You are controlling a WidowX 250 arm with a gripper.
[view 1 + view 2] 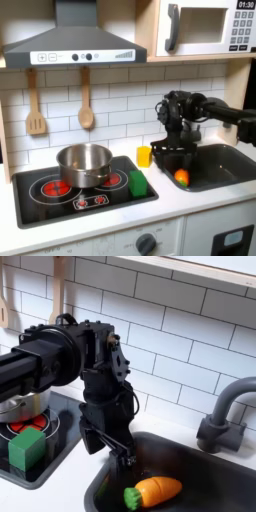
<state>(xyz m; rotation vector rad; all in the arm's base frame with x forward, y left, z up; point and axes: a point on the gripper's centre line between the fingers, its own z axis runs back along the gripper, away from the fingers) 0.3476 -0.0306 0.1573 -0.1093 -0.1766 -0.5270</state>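
My black gripper (108,454) points down over the left rim of the sink (210,471). Its fingers (125,459) stand apart, open, with nothing between them. Just below and to the second exterior view's right, an orange toy carrot (160,490) with a green top lies on the sink floor, apart from the fingers. In the first exterior view the gripper (168,158) hangs above the carrot (181,177), close to a yellow block (144,155) on the counter.
A steel pot (85,163) sits on the black stove (60,205), with a green block (138,183) at the stove's right edge. Behind the sink stands a grey faucet (226,416). Wooden utensils (86,105) hang on the tiled wall, under a hood and a microwave (205,28).
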